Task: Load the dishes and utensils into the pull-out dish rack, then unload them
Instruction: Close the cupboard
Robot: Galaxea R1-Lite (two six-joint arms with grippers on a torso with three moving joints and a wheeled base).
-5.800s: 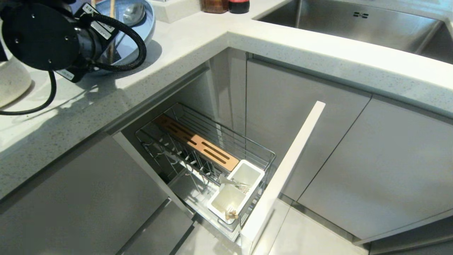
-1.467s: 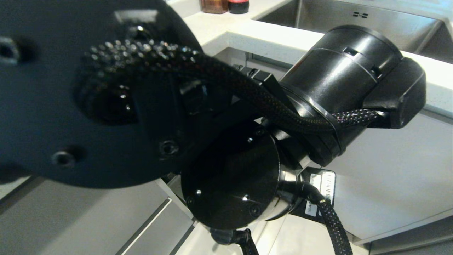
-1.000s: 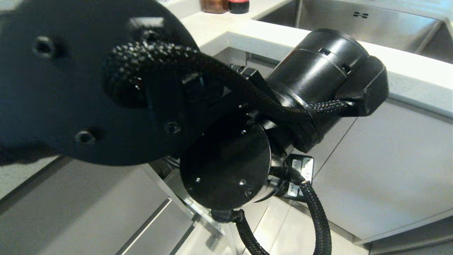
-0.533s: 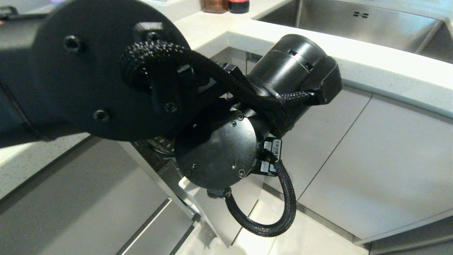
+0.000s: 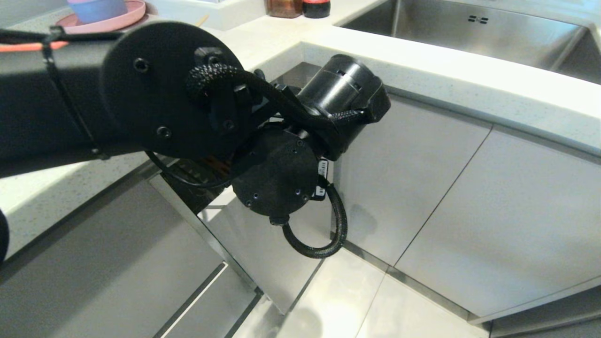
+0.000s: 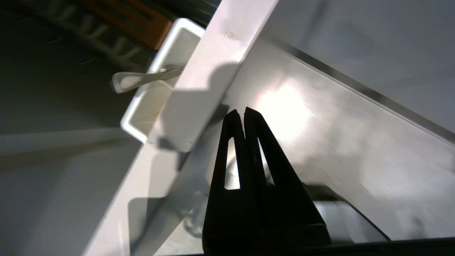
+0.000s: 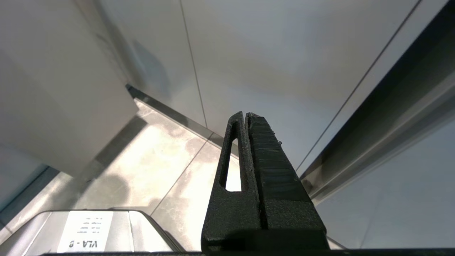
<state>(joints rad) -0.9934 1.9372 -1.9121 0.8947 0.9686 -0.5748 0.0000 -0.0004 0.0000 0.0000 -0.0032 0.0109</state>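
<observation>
The pull-out dish rack (image 5: 265, 251) stands part-way out of the cabinet, its pale-grey front panel (image 6: 320, 142) facing outward. My left arm (image 5: 277, 183) hangs in front of it and hides most of the basket. In the left wrist view my left gripper (image 6: 244, 112) is shut and empty, its tips at the panel's outer face just below the top edge. Behind the panel a white cup (image 6: 156, 92) holds a silver utensil handle (image 6: 140, 79), next to the bamboo strip (image 6: 142, 21). The dishes are on the countertop. My right gripper (image 7: 245, 114) is shut and empty, parked low over the floor.
The speckled countertop (image 5: 422, 65) overhangs the cabinet doors (image 5: 493, 211). A steel sink (image 5: 469, 33) lies at the back right. A pink plate (image 5: 134, 11) with a small blue bowl (image 5: 96, 7) and two bottles (image 5: 300, 7) stand at the back. Tiled floor (image 5: 357, 300) lies below.
My left arm has swung back and to the left toward the cabinet opening. The rack's front panel has slid inward with it, so less of the rack stands out.
</observation>
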